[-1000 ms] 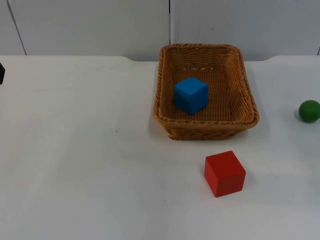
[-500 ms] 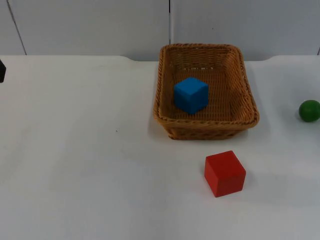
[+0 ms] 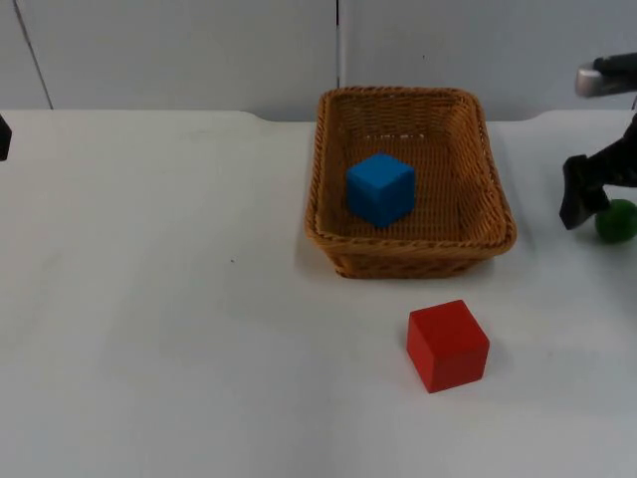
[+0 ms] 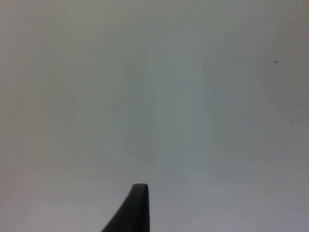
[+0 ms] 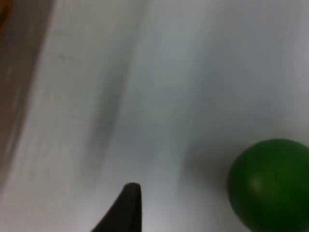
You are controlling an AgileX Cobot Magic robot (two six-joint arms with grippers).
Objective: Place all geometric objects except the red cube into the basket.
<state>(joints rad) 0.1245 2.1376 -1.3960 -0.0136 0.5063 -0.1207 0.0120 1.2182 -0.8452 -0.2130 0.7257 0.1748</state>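
Observation:
A woven basket [image 3: 498, 214] stands at the back of the table with a blue cube [image 3: 380, 188] inside it. In front of the basket, on the bare table, sits a red cube [image 3: 447, 345]. A green ball [image 3: 619, 222] lies at the table's right edge, to the right of the basket. My right gripper [image 3: 589, 202] hangs just left of the ball, close to it. The right wrist view has the green ball [image 5: 273, 186] near on the white table. My left arm [image 3: 3, 139] waits at the table's far left edge.
The grey partition wall [image 3: 199, 50] closes off the table behind the basket. The white table top [image 3: 149, 299] stretches wide to the left of the basket and the red cube.
My right arm has come in from the right edge and its gripper now stands beside the green ball. The ball, both cubes and the basket lie where they were.

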